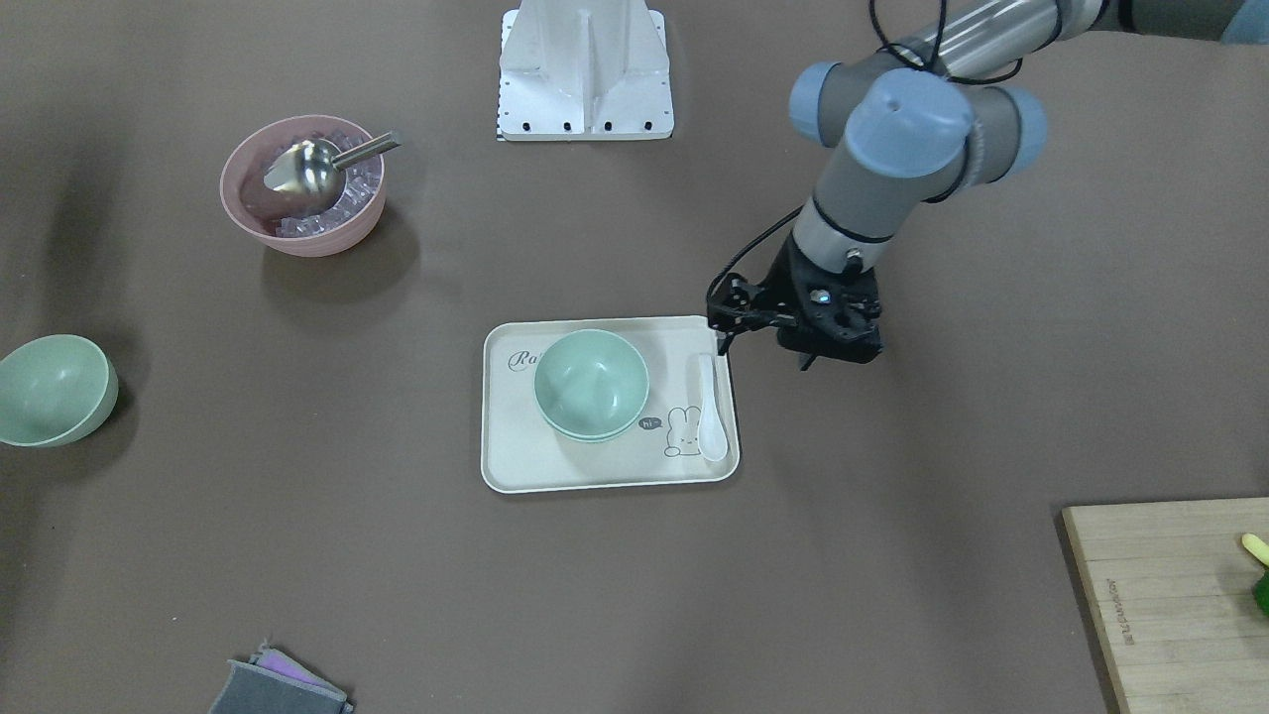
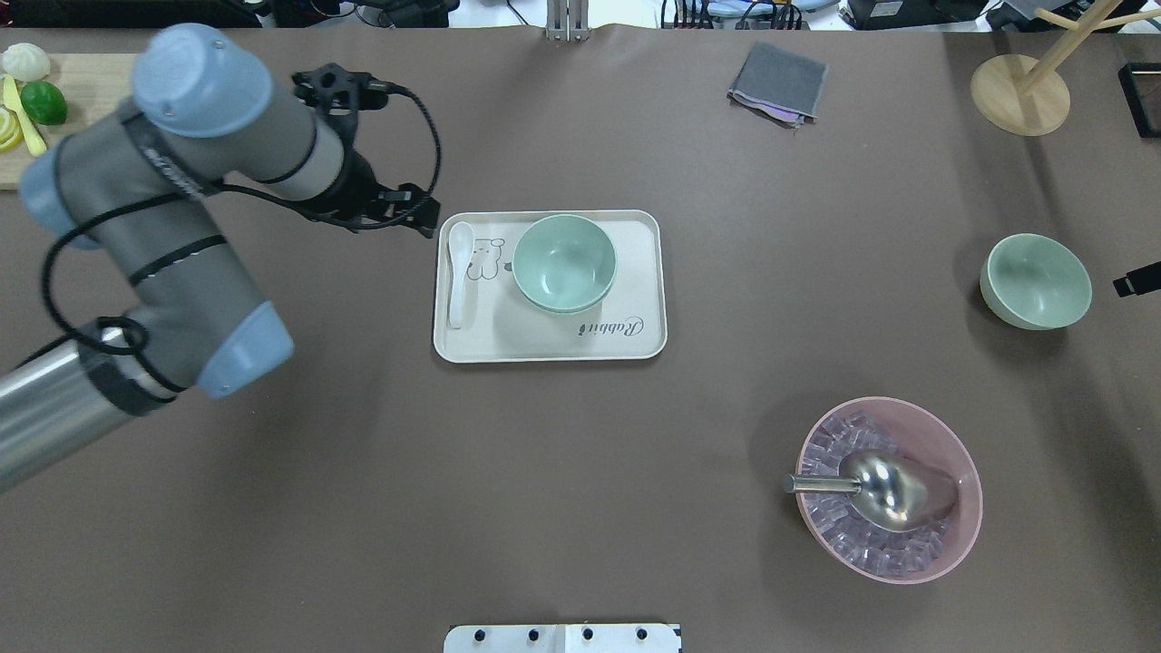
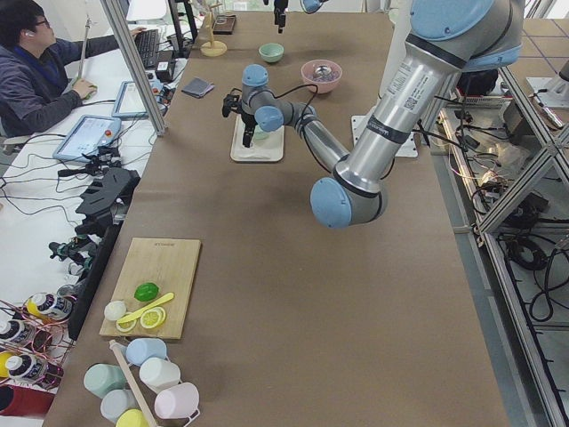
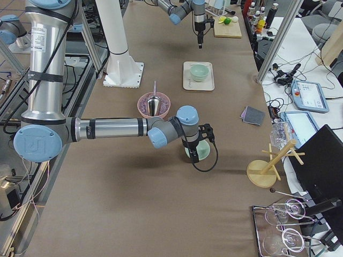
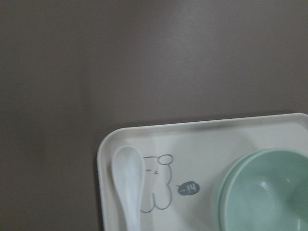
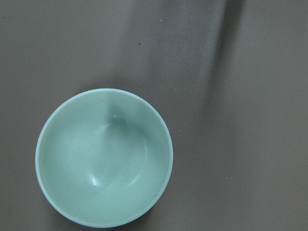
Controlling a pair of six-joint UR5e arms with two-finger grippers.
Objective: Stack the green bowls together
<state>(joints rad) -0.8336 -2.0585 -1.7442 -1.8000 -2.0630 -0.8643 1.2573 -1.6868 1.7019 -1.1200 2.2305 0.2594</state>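
Note:
Two green bowls (image 1: 592, 385) sit nested together on a cream tray (image 1: 516, 466), and the left wrist view catches them at the lower right (image 5: 262, 195). A single green bowl (image 2: 1036, 279) stands alone on the brown table at the far right of the overhead view, and it sits at the lower left of the right wrist view (image 6: 103, 156). My left gripper (image 1: 805, 359) hangs just outside the tray's spoon end with nothing in it, and its jaws are open. My right gripper (image 2: 1136, 283) hangs beside the lone bowl, and its jaws are open too.
A white spoon (image 1: 711, 407) lies on the tray. A pink bowl (image 2: 889, 490) holds ice cubes and a metal scoop. A grey cloth (image 2: 777, 83), a wooden stand (image 2: 1020, 91) and a cutting board (image 1: 1170, 595) sit near the table edges. A person sits at a desk (image 3: 36, 62).

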